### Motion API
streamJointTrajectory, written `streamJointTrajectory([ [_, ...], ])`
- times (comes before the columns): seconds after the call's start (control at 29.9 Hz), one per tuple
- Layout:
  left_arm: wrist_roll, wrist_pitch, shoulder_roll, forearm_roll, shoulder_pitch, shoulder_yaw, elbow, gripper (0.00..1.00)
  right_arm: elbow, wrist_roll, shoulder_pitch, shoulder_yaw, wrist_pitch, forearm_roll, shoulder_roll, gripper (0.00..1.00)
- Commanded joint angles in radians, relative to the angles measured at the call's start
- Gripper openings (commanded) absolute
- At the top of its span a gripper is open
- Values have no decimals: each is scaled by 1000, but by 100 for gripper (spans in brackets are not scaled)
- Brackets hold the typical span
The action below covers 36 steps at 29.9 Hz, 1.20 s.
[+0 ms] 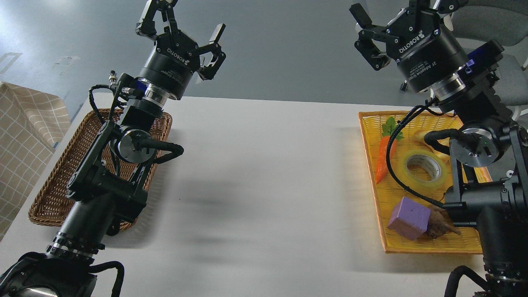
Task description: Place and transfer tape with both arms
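The tape (423,169), a yellowish translucent roll with a pale core, lies flat in the yellow tray (373,181) at the right of the white table. My right gripper (385,22) is raised high above the tray's far end, its fingers spread open and empty. My left gripper (181,29) is also raised, above the far end of the brown wicker basket (49,198), open with nothing between its fingers. Both grippers are well clear of the tape.
The yellow tray also holds an orange toy carrot (383,159), a purple block (409,218) and a brown item (441,227) beside it. The right arm hides part of the tray. A checked cloth (24,136) hangs at the left edge.
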Motion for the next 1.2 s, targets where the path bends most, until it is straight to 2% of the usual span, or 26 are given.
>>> streamJointTrajectory([
  [0.0,0,-3,-6,-1,6,-3,-3,98,0,0,-3,1,0,1,0,100],
  [1.17,0,0,-14,-1,22,6,-15,98,6,0,-12,0,-22,-1,0,100],
])
